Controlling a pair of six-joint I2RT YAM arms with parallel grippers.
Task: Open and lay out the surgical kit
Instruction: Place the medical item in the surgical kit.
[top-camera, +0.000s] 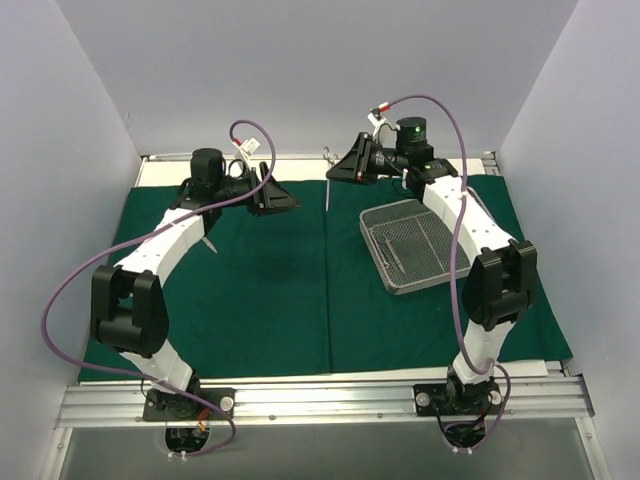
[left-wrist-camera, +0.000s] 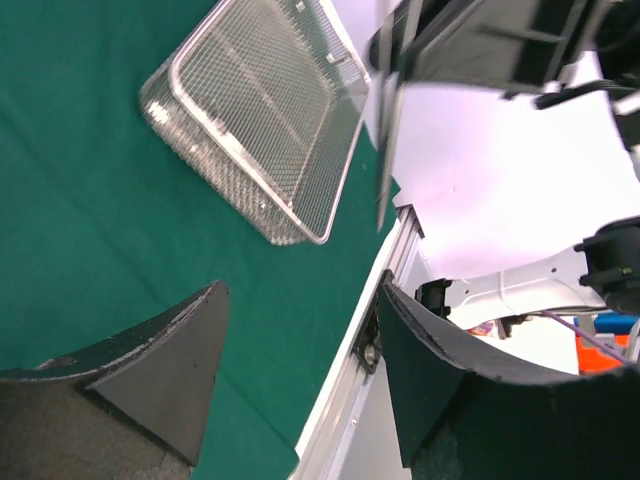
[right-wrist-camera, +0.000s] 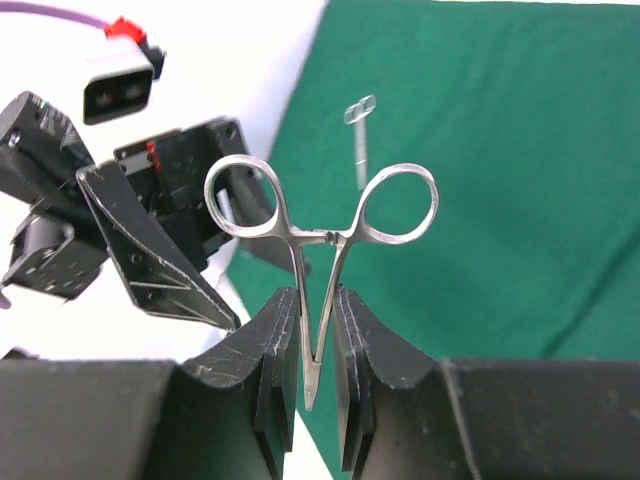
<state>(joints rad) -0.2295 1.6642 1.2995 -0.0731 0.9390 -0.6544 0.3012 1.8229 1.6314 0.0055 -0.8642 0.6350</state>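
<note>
— How far along was the kit?
— The green drape (top-camera: 260, 300) lay spread flat over the table, so the opening looked done. Right of centre on it sat the mesh tray (top-camera: 425, 232), with a few thin instruments (top-camera: 391, 252) inside, not yet laid out.
— Anything out?
— One ring-handled instrument (right-wrist-camera: 357, 135) lay on the drape's left side. Farther back, the right gripper (right-wrist-camera: 315, 310) was clamped on a pair of forceps (right-wrist-camera: 320, 215) by the shanks near the rings, tip end free. The left gripper (left-wrist-camera: 300, 350), near it, stood parted, holding nothing.
</note>
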